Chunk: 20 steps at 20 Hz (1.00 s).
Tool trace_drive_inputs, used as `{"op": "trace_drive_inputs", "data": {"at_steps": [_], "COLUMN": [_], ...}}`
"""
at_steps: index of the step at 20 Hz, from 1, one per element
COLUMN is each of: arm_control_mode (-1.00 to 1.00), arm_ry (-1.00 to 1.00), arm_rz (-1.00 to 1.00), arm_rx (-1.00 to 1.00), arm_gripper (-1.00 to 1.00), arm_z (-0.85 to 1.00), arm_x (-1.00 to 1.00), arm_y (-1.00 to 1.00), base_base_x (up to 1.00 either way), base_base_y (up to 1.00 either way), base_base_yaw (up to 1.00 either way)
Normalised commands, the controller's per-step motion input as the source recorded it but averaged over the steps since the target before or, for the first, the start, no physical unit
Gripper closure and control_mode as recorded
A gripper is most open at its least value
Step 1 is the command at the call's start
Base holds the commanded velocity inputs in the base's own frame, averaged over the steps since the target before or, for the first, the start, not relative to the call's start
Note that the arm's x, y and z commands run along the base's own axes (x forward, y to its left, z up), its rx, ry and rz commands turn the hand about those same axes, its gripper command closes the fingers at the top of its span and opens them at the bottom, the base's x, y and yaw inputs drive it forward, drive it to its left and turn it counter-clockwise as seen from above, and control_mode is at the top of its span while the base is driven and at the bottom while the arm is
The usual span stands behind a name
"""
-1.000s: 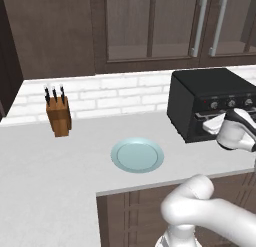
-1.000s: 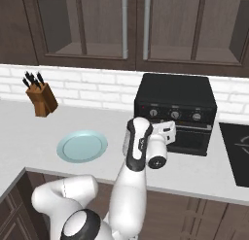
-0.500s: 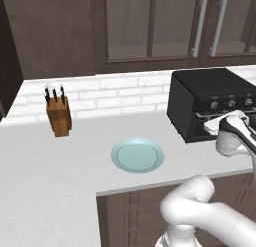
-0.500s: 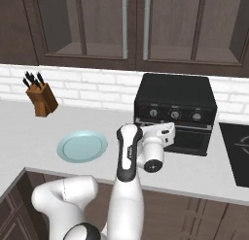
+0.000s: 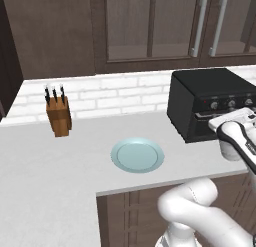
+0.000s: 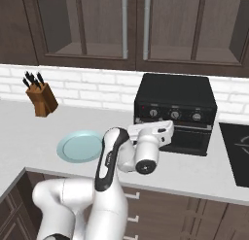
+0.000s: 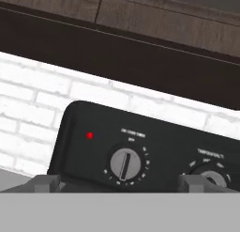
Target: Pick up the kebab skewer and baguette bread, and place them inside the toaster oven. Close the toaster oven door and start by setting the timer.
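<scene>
The hand [image 7: 119,183], its fingers spread wide and holding nothing, stands just in front of the toaster oven [image 6: 176,100] on the surface, and the leftmost knob [image 7: 125,164] lies straight ahead between the fingertips, its pointer nearly upright.

Two base views behind the arm, sharing the toaster oven [image 5: 200,98], hand view close on its knobs [image 7: 125,164]

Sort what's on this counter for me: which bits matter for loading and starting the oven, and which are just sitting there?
Job:
- toaster oven
- toaster oven door, looks shut
- knob with a red light beside it
- hand, open, facing the knobs

Just lying about:
- knife block
- plate, bare
- wall cabinets
</scene>
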Motion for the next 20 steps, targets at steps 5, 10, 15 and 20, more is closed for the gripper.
{"op": "trace_drive_inputs", "data": {"at_steps": [5,10,15,20], "arm_control_mode": [-1.00,-1.00,-1.00,-1.00], "arm_ry": [0.00,0.00,0.00,0.00], "arm_rz": [0.00,0.00,0.00,0.00], "arm_rx": [0.05,0.02,0.03,0.03], "arm_gripper": [-1.00,-1.00,-1.00,-1.00], "arm_z": [0.13,0.00,-0.08,-0.15], "arm_x": [-0.23,0.15,0.30,0.25], "arm_y": [0.00,0.00,0.07,0.10], "base_base_x": [0.00,0.00,0.00,0.00], "base_base_y": [0.00,0.00,0.00,0.00], "base_base_yaw": [0.00,0.00,0.00,0.00]}}
